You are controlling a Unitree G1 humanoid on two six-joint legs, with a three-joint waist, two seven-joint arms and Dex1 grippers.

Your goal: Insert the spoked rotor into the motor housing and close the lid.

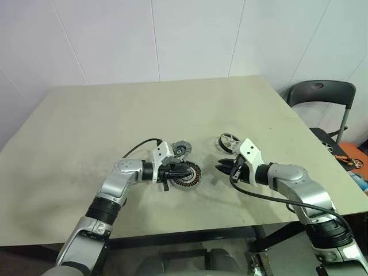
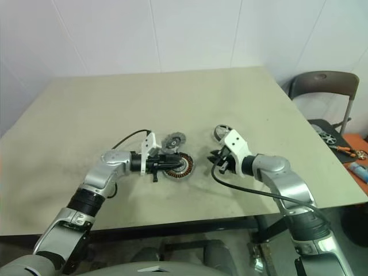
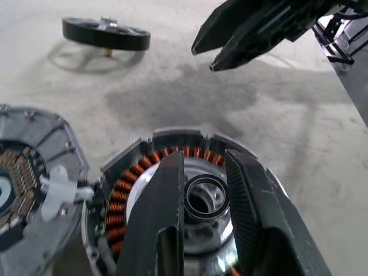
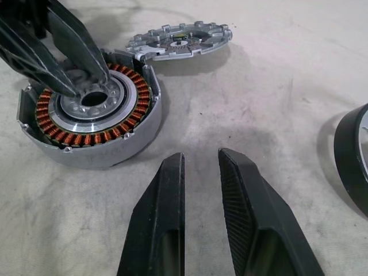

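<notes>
The table [image 1: 86, 126] was big and pale, with a few dusty grey marks on it. Going from the left, the left gripper [image 1: 183, 172] reached out flat over the motor housing [image 1: 190, 175]. Its two black fingers [image 3: 158, 218] were only a little way apart, and their tips sat down in the middle of the housing, one on each side of the round hub. They did not lift anything. The housing was a short silver cup with a ring of orange copper coils inside.

The lid [image 1: 181, 150] lay flat on the table at about 11 o'clock from the housing, just beside it and touching its rim or nearly so. It was a grey disc with little bumps around its edge.

Further right, the right gripper [image 1: 222, 168] hung just above the table at 3 o'clock from the housing, pointing toward it. Its fingers [image 4: 158, 218] were a small way apart and held nothing.

The spoked rotor [image 1: 229, 141] rested on the table at about 12 o'clock from the right gripper, near it.

At the far right stood a dark chair [image 1: 322, 95].
</notes>
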